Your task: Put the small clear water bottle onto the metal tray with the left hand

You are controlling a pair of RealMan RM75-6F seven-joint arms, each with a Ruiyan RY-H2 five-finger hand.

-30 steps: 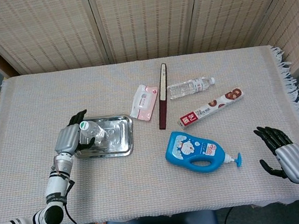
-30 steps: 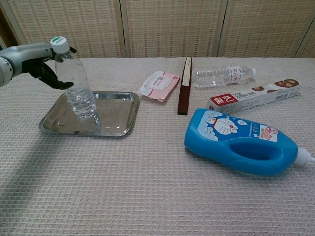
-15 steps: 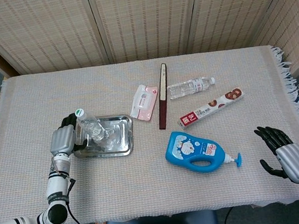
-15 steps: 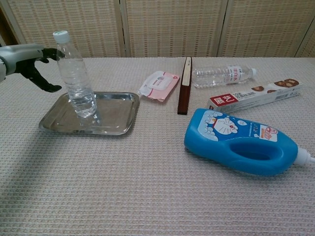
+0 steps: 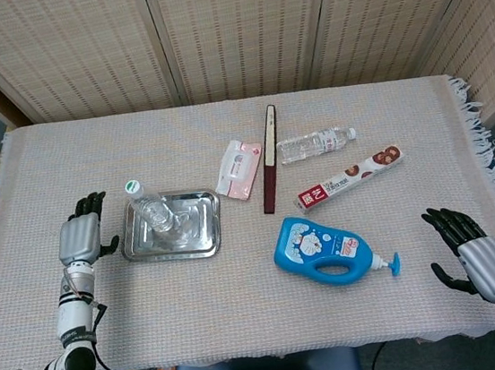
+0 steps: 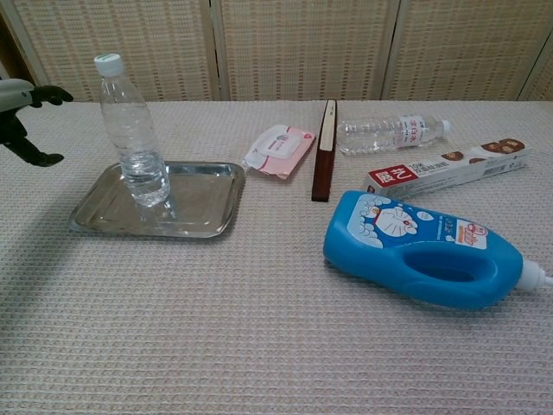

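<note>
Woven reed screens form the backdrop; before them stands a worktop (image 5: 247,329) covered with a pale textured cloth, fringed at the right edge. Left of centre in the head view: metal tray (image 5: 200,236), rectangular, shiny, lying flat. On its left part: small clear water bottle (image 5: 153,212), upright, white cap with green top, base inside the tray rim; in the chest view the same bottle (image 6: 131,138) stands on the tray (image 6: 203,203), touched by nothing. Left hand (image 5: 80,240), far left of the frame, apart from both tray and bottle, fingers spread and holding nothing; in the chest view only its dark fingers (image 6: 45,95) show at the upper left edge, parted. Right hand (image 5: 469,252), lower right of the head view, fingers apart, holding nothing, well apart from all items. Centre of the frame: pink-and-white wipes packet (image 5: 238,168), just right of the tray's upper corner; beside it a long dark narrow case (image 5: 269,158), running up the frame. Right of that: second clear bottle (image 5: 315,144), lying on its side; below it a long red-and-white box (image 5: 350,177), lying at a slant. Lower centre: blue cartoon-printed pump bottle (image 5: 323,250) on its side, nozzle pointing right.
</note>
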